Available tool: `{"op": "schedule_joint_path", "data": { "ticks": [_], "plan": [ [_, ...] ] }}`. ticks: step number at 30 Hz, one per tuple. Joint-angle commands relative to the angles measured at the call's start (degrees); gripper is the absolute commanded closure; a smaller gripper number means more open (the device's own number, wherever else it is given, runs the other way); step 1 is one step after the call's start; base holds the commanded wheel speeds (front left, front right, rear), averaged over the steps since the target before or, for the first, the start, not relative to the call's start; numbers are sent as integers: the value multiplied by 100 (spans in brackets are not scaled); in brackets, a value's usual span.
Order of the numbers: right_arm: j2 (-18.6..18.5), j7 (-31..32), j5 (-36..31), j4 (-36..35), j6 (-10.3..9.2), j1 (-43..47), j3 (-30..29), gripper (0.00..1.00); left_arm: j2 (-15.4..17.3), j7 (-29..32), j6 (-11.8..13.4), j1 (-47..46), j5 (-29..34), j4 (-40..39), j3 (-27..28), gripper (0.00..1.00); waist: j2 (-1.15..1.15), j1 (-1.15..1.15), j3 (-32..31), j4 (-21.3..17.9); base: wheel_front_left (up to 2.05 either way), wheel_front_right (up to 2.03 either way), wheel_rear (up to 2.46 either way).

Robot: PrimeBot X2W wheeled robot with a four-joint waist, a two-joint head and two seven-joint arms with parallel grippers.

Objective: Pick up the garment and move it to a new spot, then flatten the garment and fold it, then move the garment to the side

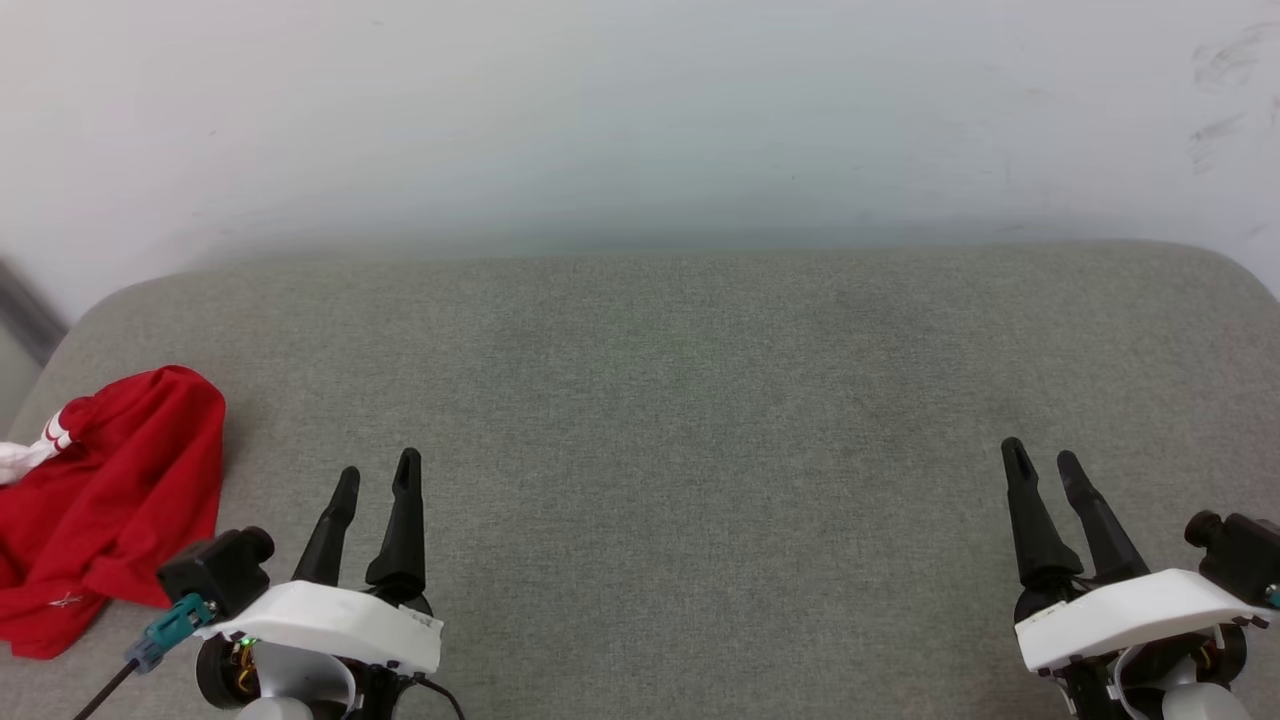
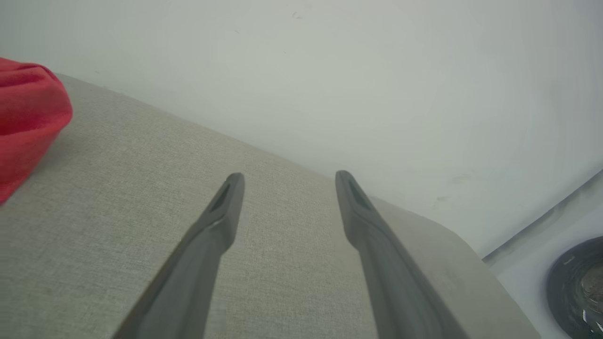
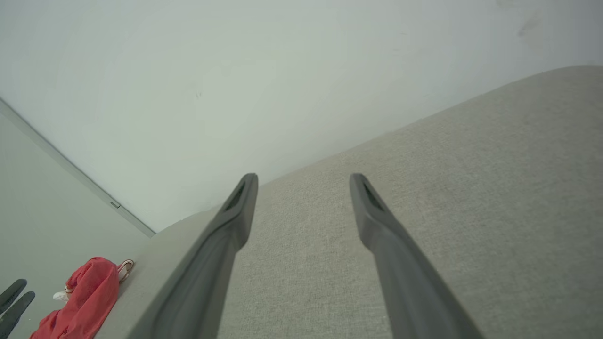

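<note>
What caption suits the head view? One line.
The left gripper and right gripper, open, above the grey cushion; crumpled red garment at its left edge.

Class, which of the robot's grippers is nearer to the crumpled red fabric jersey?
Left. The left gripper is just right of the crumpled red fabric jersey; the right gripper is far across the grey cushion.
</note>
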Motion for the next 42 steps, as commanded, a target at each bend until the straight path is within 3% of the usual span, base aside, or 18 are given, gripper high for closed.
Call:
{"op": "schedule_joint_path", "data": {
  "ticks": [1,18,42],
  "plan": [
    [-49,-44,-234,-94,2,-24,8,0,58,-62,34,-34,211,-47,-34,0,0,0,-5,4,0,0,0],
    [-2,-17,-1501,-180,1,15,-39,0,278,-321,310,-53,1271,0,-314,0,0,0,-27,43,0,0,0],
    [123,-1,-2605,-224,1,83,-134,0,243,-615,296,-90,2222,248,-423,0,0,0,-57,44,0,0,0]
  ]
}}
